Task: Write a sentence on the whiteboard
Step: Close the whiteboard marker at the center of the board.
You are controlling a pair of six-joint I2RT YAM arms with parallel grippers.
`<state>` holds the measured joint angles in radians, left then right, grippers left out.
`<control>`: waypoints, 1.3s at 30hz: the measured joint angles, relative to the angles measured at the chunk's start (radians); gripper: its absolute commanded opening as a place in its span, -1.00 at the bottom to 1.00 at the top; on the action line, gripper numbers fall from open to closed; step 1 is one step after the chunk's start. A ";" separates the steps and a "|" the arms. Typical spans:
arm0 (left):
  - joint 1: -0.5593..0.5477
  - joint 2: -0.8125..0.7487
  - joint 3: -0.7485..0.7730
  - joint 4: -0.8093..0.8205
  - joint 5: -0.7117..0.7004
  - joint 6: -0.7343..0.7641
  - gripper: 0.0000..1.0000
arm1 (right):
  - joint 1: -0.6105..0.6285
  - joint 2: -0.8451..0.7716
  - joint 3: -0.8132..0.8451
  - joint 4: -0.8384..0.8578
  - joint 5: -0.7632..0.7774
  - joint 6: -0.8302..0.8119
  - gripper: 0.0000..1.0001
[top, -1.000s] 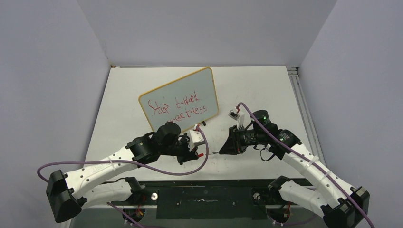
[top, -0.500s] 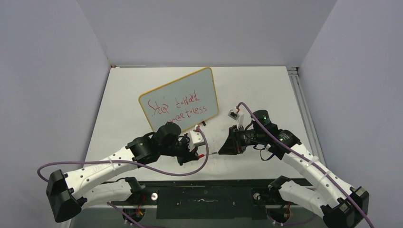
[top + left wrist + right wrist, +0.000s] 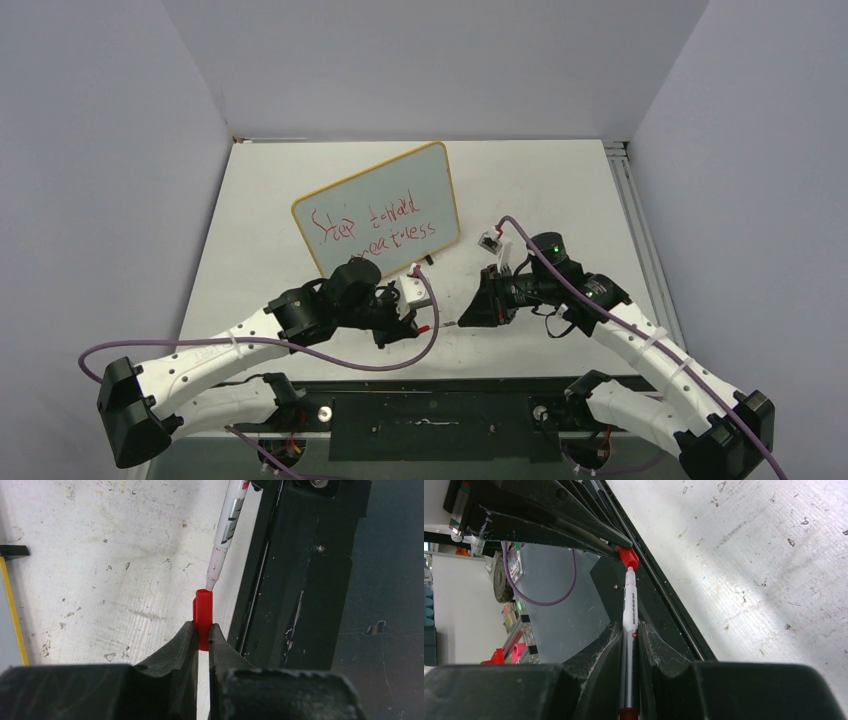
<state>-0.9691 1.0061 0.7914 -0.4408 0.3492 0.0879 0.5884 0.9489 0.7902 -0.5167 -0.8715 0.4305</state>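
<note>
Left end effector (image 3: 202, 627) is clamped tight on the red cap (image 3: 203, 602), open end facing the marker (image 3: 629, 600). Right end effector (image 3: 630, 626) is clamped on the marker barrel, nib end pointing at the cap. The marker tip sits right at the cap mouth, touching it; can't tell how far in. The two meet over the near edge of the tabletop (image 3: 560, 190), between the arms. The whiteboard (image 3: 430, 170) stands mid-tabletop at a skewed angle, just behind the left arm and clear of both end effectors. The sentence (image 3: 375, 230) on it is red, two lines, roughly "Step toward greatness".
</note>
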 measured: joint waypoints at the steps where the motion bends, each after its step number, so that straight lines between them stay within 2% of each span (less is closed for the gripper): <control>1: 0.000 0.000 0.000 0.000 0.000 0.000 -1.00 | 0.000 0.000 -0.003 0.002 -0.002 0.000 -0.89; 16: -0.005 -0.047 -0.013 -0.005 0.019 0.002 -1.00 | -0.014 -0.001 -0.055 0.080 -0.090 0.037 -0.89; 39: -0.005 -0.106 -0.013 0.007 0.061 0.001 -1.00 | -0.027 -0.013 -0.167 0.320 -0.215 0.185 -0.89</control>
<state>-0.9745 0.8997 0.7784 -0.4339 0.4099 0.0887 0.5613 0.9360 0.6231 -0.1967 -1.0866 0.6155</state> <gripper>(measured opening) 0.061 0.152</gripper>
